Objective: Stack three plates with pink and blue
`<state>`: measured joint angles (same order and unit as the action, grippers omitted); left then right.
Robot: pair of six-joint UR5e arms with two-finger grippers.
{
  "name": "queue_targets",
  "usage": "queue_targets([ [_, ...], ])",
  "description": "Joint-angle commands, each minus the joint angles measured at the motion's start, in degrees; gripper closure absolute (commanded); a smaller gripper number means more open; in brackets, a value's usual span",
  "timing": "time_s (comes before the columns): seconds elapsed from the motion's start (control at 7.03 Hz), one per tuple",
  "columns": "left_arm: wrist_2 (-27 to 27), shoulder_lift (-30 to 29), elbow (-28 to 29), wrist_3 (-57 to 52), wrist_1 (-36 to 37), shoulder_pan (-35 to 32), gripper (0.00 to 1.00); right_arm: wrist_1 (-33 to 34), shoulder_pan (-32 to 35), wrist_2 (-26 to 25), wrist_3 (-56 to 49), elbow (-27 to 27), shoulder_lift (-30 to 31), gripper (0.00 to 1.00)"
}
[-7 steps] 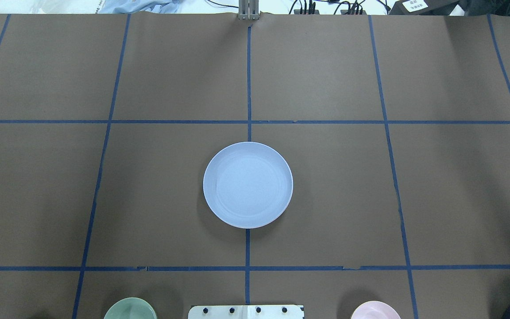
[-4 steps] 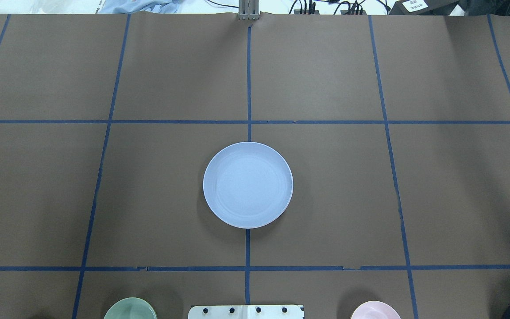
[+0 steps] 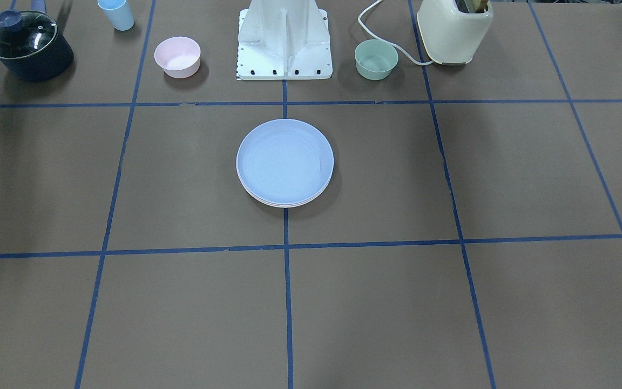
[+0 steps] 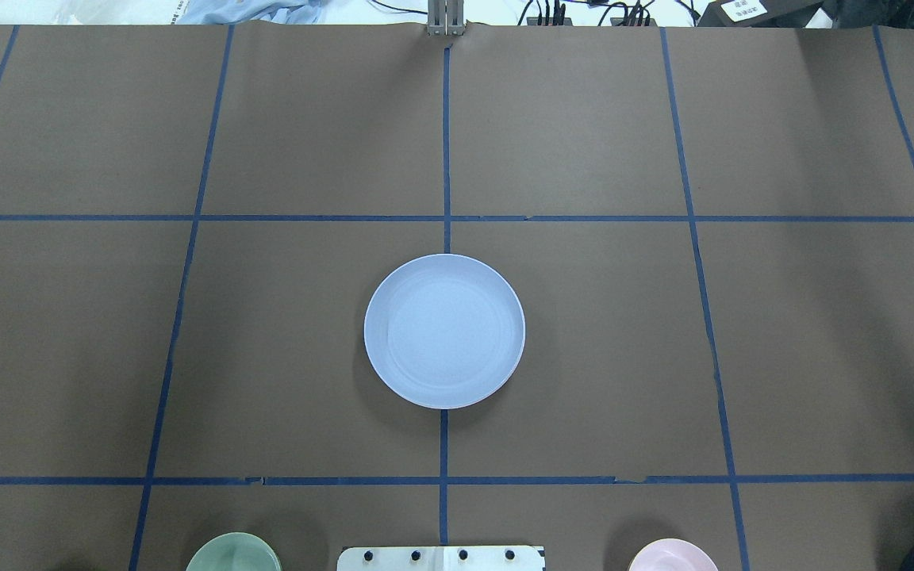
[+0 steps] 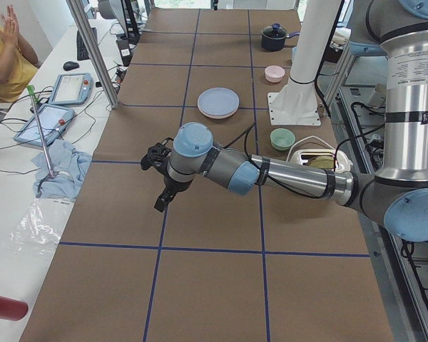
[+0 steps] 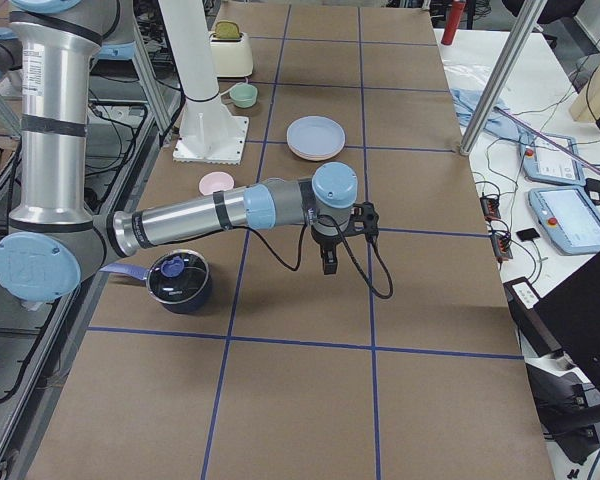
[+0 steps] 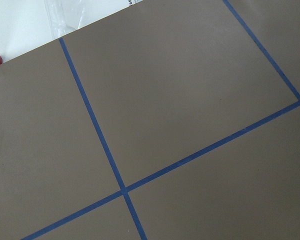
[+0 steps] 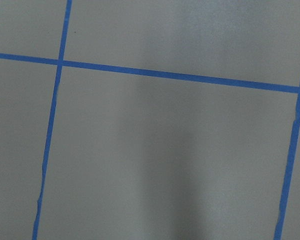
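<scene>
Lying stacked, matte round plates [image 3: 285,162] show blue uppermost; left gripper [image 5: 163,202], right gripper [image 6: 328,264]: jaws open.

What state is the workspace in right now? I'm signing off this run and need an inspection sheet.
Surface: table, brown cover, blue tape grid.
Job's things: plate stack, blue on top, centre.
Clutter: pink bowl, green bowl, pot, cup, toaster near robot base.
End effectors: left end effector, right end effector, off the stack; both open.
Cables: toaster cord lying on table.
Surroundings: person beside table.
</scene>
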<state>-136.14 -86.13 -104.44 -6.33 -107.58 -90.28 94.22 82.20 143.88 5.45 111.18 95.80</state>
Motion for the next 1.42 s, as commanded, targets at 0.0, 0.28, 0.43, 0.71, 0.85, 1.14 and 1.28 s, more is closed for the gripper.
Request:
queue_targets([
  [0.0,0.0,0.0,0.12,0.0,0.0,0.02,0.0,0.0,-0.1,0.0,0.0,0.0,0.0,0.0],
  [0.28,0.0,0.0,0.2,0.0,0.0,0.37,0.0,0.0,-0.19,0.0,0.0,0.0,0.0,0.0],
  [0.43,0.0,0.0,0.2,0.0,0.0,0.72,0.0,0.0,-0.28,0.0,0.0,0.0,0.0,0.0],
  [0.71,0.0,0.0,0.29,0.0,0.0,0.98,0.0,-0.09,-0.37,0.0,0.09,-0.09,0.09,0.0],
  [0.85,0.0,0.0,0.29,0.0,0.0,1.07,0.0,-0.09,-0.54,0.0,0.09,-0.09,0.09,0.0],
  [1.14,0.0,0.0,0.2,0.0,0.0,1.16,0.0,-0.08,-0.72,0.0,0.09,-0.17,0.09,0.0],
  [1.28,0.0,0.0,0.29,0.0,0.0,1.34,0.0,-0.09,-0.89,0.0,0.17,-0.17,0.09,0.0],
])
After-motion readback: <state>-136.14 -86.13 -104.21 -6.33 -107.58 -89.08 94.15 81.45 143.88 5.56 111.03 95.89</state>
